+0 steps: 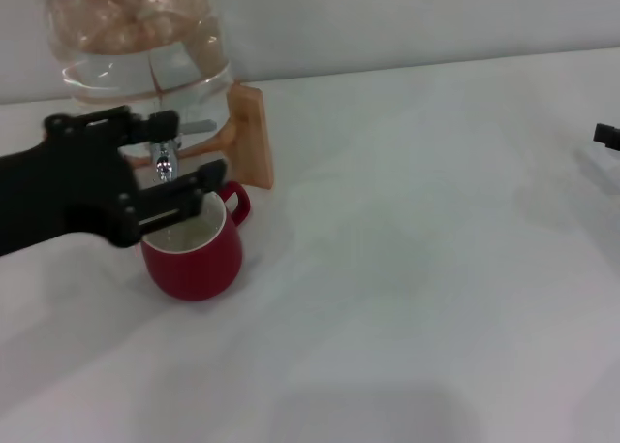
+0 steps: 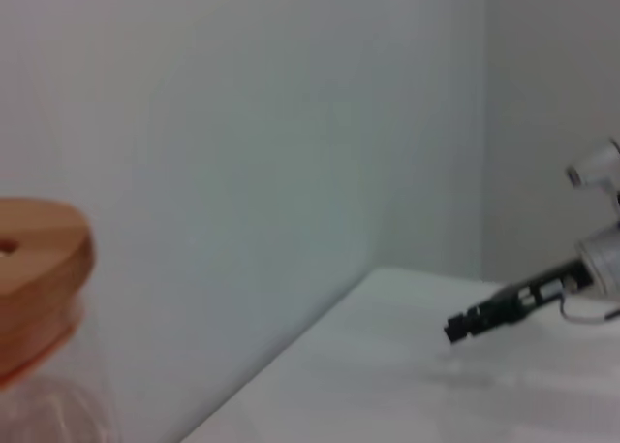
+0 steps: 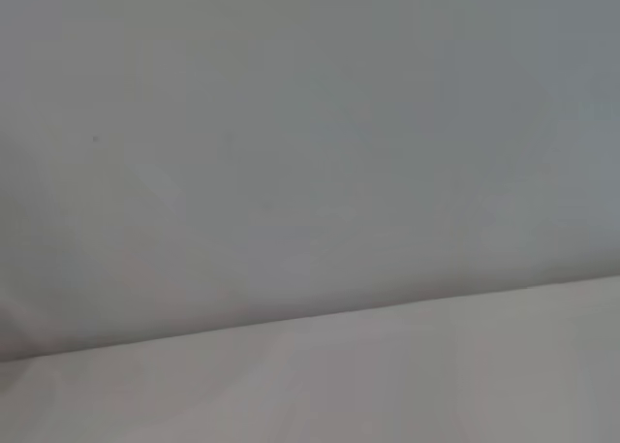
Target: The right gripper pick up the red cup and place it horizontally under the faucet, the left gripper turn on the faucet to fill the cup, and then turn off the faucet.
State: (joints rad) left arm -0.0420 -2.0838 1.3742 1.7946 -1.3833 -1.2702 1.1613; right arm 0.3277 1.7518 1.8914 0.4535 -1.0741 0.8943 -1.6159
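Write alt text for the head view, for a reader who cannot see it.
The left gripper, jaws spread, is high above the chrome faucet of a glass water jar on a wooden stand. The red cup stands upright on the white table under the spout. The right gripper sits at the far right edge.

Left hand (image 1: pixel 184 147) high above faucet (image 1: pixel 165 157) and red cup (image 1: pixel 194 254)

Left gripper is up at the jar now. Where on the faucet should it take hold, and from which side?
Take the faucet by its lever handle, the grey bar pointing toward the wooden stand, above the spout. Come from the robot's left, where the left gripper already sits open well above the spout and the red cup.
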